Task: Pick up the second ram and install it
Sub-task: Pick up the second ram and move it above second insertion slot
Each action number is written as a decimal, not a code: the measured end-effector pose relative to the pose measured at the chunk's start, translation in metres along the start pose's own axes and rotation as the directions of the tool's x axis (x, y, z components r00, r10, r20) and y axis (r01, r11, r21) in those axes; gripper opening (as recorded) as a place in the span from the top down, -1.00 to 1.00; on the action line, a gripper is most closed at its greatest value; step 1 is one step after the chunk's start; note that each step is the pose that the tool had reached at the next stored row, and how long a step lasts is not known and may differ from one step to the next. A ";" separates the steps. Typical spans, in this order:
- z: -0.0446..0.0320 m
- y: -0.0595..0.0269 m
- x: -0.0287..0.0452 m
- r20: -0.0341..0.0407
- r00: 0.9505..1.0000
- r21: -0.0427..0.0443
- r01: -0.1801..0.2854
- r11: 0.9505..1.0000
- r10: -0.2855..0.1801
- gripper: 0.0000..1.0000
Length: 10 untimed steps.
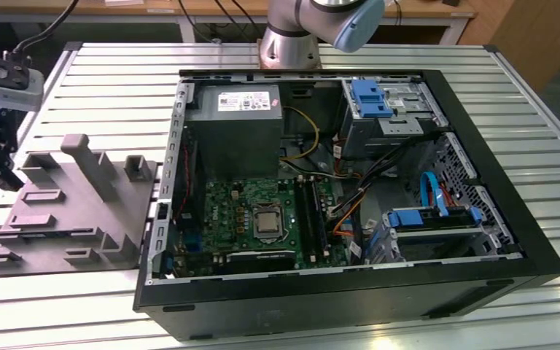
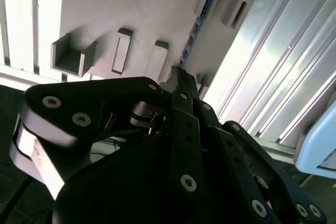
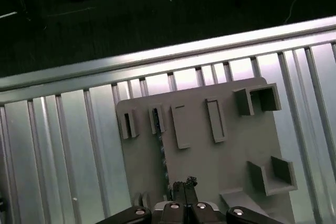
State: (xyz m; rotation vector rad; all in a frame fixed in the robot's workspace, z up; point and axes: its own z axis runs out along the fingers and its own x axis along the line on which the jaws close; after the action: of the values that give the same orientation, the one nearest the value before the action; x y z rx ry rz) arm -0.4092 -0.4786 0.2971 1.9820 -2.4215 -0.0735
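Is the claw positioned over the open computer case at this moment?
No. In the first wrist view the claw hangs over the grey fixture plate, which lies on the slatted table, not over the case.

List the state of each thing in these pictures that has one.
Case: open, lying on its side.
Fixture: flat on the table.
Ram: on edge in the fixture, not installed.
Pincer: over the fixture, by the ram; contact unclear.
Processor: uncovered.
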 end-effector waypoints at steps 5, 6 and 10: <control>0.0025 -0.0001 0.0001 -0.003 0.997 -0.002 0.082 0.997 -0.082 0.80; 0.0034 -0.0001 0.0001 -0.004 0.996 -0.002 0.091 0.996 -0.091 0.80; 0.0076 -0.0003 0.0002 -0.004 0.995 -0.002 0.096 0.995 -0.096 0.80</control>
State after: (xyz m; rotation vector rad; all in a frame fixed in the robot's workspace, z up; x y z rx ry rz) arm -0.4092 -0.4787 0.2895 2.0942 -2.3217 -0.0725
